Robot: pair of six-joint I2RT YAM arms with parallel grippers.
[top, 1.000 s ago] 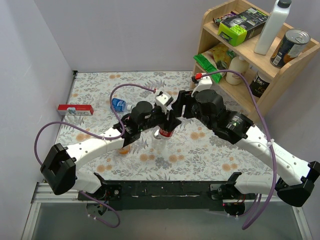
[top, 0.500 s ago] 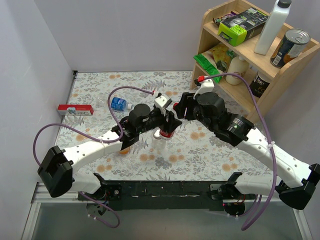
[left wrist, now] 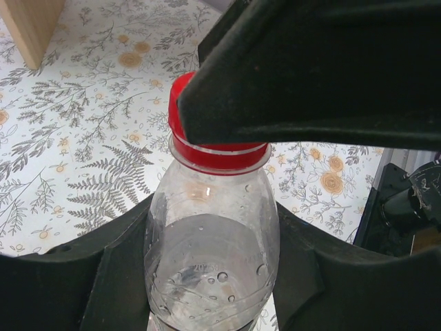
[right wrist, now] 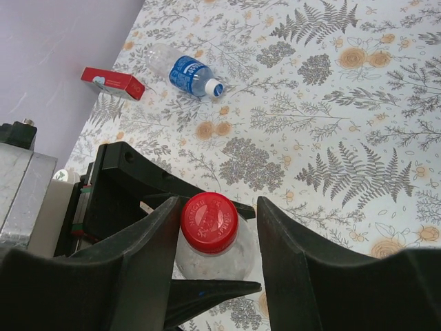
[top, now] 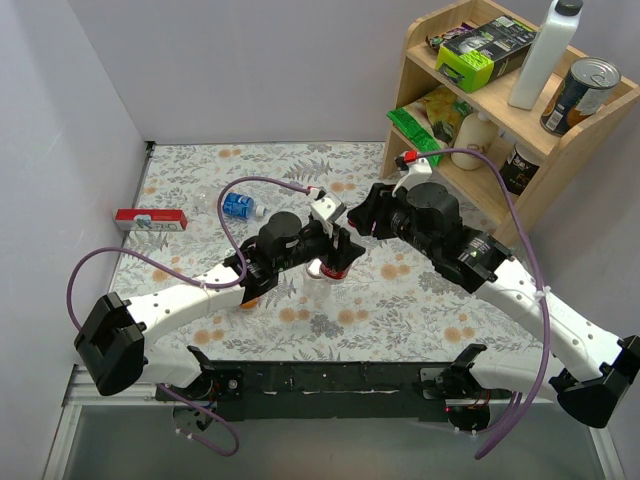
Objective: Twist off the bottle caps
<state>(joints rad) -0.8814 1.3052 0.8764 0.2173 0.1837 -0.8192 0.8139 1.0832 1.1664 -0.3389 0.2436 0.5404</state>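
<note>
My left gripper (left wrist: 213, 276) is shut on a clear bottle (left wrist: 210, 262) and holds it upright above the table; the bottle also shows in the top view (top: 322, 287). Its red cap (right wrist: 209, 221) sits on the neck. My right gripper (right wrist: 219, 207) is open around the cap: the left finger touches its side, the right finger stands apart. In the top view both grippers meet at mid-table, the left gripper (top: 335, 255) and the right gripper (top: 352, 232). A blue-labelled bottle (right wrist: 191, 74) lies on its side at the far left (top: 237, 207).
A red box (top: 150, 220) lies by the left wall. A wooden shelf (top: 455, 175) at the back right holds a tall white bottle (top: 545, 50), a can (top: 580, 95), a cream bottle (top: 475, 140) and a green box (top: 480, 50). Something orange (top: 246, 298) shows under the left arm.
The right gripper has turned slightly and closed partway. The left gripper has kept hold of the bottle and shifted a little.
</note>
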